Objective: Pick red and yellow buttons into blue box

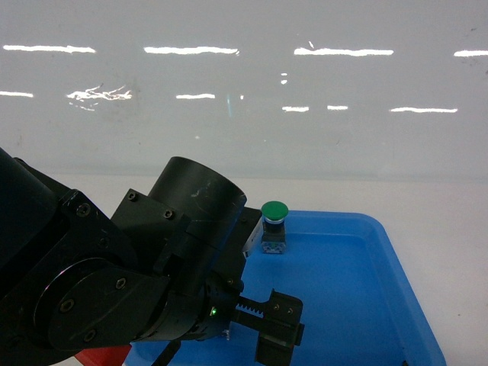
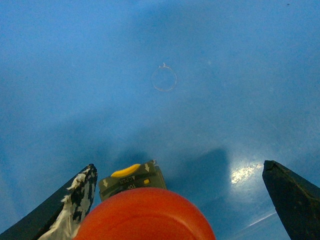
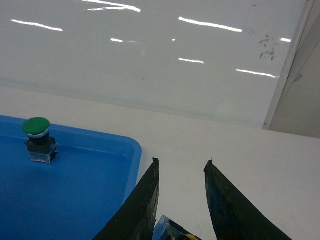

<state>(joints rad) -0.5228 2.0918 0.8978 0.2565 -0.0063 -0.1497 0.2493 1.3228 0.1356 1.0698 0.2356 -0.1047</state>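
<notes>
Left wrist-mounted view: risk of a knock-away at the red button.

Nearest the camera, the red button (image 2: 145,215) sits between the spread fingers of the left gripper (image 2: 178,165), off-centre toward the left finger. Its dark base shows just behind it. Closing here may tip the red button. The right gripper (image 3: 181,162) hangs beyond the shallow tray (image 1: 366,305) corner, grip state unclear. The green button (image 1: 274,226) stands near the far edge. The blue box is out of view.
</notes>
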